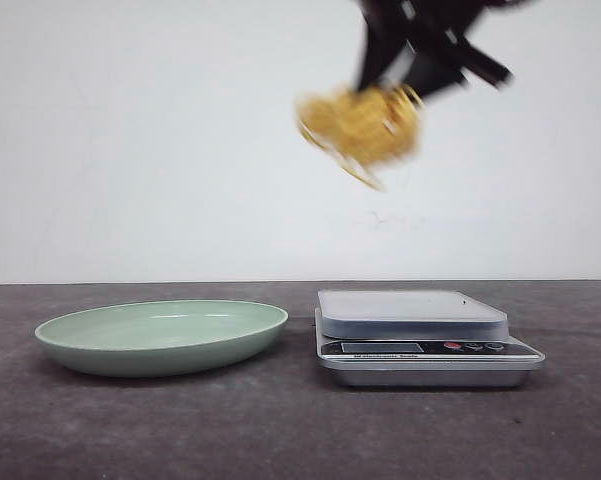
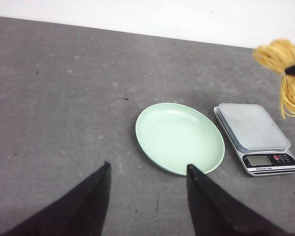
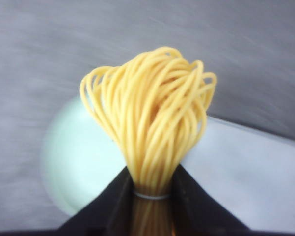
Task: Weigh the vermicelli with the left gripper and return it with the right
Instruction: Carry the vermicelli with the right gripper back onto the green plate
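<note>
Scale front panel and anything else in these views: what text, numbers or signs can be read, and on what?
Kitchen scale, white lettering under the display: present, but too small and blurred to read in the front or left wrist view.
Scale display: no digits can be made out.
Scale buttons: symbols too small to read.
Pale green plate, vermicelli, right gripper: no text visible.

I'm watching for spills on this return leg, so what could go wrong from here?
The vermicelli hangs high above the scale, pinched at its middle by the right gripper. It looks motion-blurred, so loose strands could shake free. The plate sits well to the side, so an early release would likely miss it. The open left gripper holds nothing.
</note>
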`<state>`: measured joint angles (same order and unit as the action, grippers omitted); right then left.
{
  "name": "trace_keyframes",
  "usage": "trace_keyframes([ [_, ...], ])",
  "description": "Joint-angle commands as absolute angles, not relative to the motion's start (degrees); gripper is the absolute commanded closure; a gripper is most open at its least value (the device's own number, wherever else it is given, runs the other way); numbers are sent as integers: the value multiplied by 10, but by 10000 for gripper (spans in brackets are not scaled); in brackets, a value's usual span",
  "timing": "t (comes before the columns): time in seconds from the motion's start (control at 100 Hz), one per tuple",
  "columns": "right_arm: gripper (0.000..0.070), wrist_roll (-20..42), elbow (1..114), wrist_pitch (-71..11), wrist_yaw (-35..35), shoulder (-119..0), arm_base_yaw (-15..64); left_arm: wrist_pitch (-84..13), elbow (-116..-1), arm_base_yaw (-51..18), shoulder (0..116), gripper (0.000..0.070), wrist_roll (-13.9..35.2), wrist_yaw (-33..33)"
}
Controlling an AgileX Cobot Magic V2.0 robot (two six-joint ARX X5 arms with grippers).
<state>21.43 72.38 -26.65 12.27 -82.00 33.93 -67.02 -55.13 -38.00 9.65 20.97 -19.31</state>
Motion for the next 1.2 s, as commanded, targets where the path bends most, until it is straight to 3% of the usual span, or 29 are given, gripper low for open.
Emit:
trace_keyframes([
  [0.0, 700, 230, 742, -251, 126, -830, 366, -662, -559, -383, 96, 417, 204, -193],
  [0.25, 700, 266, 771, -165, 120, -868, 440, -656, -559, -383, 96, 418, 207, -193],
  [0.84, 700, 310, 786, -90, 164, -1090, 442, -648, -559, -383, 96, 421, 207, -193],
  [1.19, 700, 309, 788, -67, 165, -1129, 441, -652, -559, -383, 96, 421, 220, -192],
])
